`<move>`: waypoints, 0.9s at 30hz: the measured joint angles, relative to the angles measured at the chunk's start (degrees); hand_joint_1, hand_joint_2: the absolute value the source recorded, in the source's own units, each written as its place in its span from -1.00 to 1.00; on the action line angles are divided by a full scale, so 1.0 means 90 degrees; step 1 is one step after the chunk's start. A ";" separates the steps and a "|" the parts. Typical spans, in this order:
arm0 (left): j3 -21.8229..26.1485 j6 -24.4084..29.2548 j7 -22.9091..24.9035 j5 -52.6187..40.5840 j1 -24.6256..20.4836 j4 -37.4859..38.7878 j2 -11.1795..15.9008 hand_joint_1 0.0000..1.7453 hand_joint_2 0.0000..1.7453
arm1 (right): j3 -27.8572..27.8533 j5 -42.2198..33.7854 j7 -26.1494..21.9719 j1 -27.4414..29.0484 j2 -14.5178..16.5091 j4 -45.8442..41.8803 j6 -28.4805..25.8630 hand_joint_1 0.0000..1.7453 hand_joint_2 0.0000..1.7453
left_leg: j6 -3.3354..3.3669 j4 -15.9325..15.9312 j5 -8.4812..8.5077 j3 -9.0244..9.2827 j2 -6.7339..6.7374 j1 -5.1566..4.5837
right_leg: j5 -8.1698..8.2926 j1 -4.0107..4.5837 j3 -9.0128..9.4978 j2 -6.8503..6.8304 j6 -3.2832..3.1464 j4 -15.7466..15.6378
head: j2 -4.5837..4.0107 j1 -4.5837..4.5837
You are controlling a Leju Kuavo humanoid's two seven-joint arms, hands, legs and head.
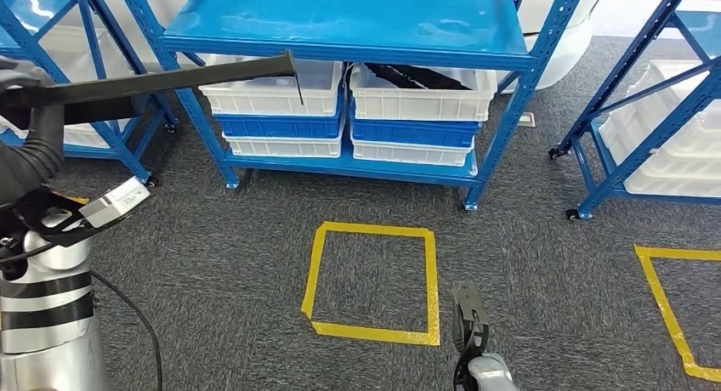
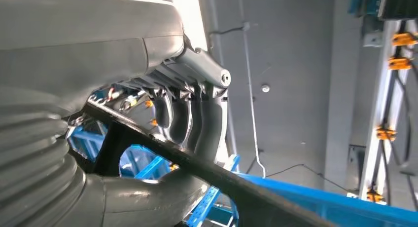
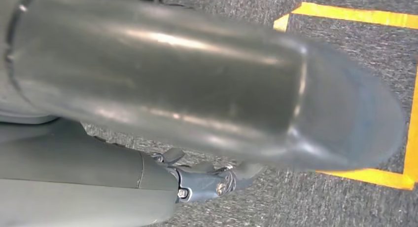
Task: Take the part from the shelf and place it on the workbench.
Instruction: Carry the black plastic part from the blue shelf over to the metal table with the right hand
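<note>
A long, thin black part (image 1: 170,78) stretches level from the far left of the head view to in front of the blue shelf (image 1: 357,34), its tip by a white bin. My left hand (image 1: 30,132) grips its near end, raised at the left edge. In the left wrist view the part (image 2: 207,172) runs as a dark strip between the thumb and the dark fingers (image 2: 197,123) wrapped over it. My right hand (image 1: 470,323) hangs low over the carpet beside the taped square, holding nothing. The right wrist view shows the blurred grey thumb (image 3: 197,89) of my right hand above the carpet.
The blue shelf's lower level holds white bins (image 1: 272,89) stacked on blue bins (image 1: 408,132). More blue racks stand at the left (image 1: 51,34) and right (image 1: 663,127). A yellow tape square (image 1: 374,327) marks the grey carpet ahead, another (image 1: 672,314) at the right.
</note>
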 joint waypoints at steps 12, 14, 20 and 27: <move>-0.0014 0.0000 0.0000 0.0047 -0.0106 0.0100 0.0041 1.00 1.00 | -0.0004 -0.0093 -0.0013 0.0018 -0.0002 0.0025 0.0090 -1.00 -1.00 | 0.0164 -0.0565 -0.0216 0.1162 -0.0020 -0.0074 | 0.0352 0.0076 -0.0463 -0.0013 0.0227 0.0124 | 0.0001 -0.0008; -0.0035 0.0000 0.0001 0.0059 -0.0134 0.0105 0.0043 1.00 1.00 | -0.0007 -0.0114 -0.0013 0.0034 -0.0012 0.0031 0.0098 -1.00 -1.00 | 0.0300 -0.0625 -0.0103 0.1074 0.0008 -0.0051 | 0.0089 0.0090 -0.0630 -0.0002 0.0230 0.0420 | 0.0001 0.0020; -0.0092 -0.0001 0.0001 0.0143 -0.0182 0.0162 0.0048 1.00 1.00 | -0.0050 -0.0187 -0.0013 0.0066 -0.0020 0.0033 0.0151 -1.00 -1.00 | 0.0363 -0.0638 0.0276 0.0607 0.0028 -0.0039 | -0.0513 0.0050 -0.0842 -0.0003 0.0329 0.1807 | 0.0000 0.0085; -0.0157 0.0000 -0.0001 0.0182 -0.0278 0.0209 0.0060 1.00 1.00 | -0.0066 -0.0216 -0.0023 0.0058 -0.0038 0.0021 0.0267 -1.00 -1.00 | 0.0131 -0.0732 0.0722 0.0352 0.0025 -0.0042 | -0.0242 0.0072 0.0241 0.0047 0.0167 0.0034 | 0.0001 0.0062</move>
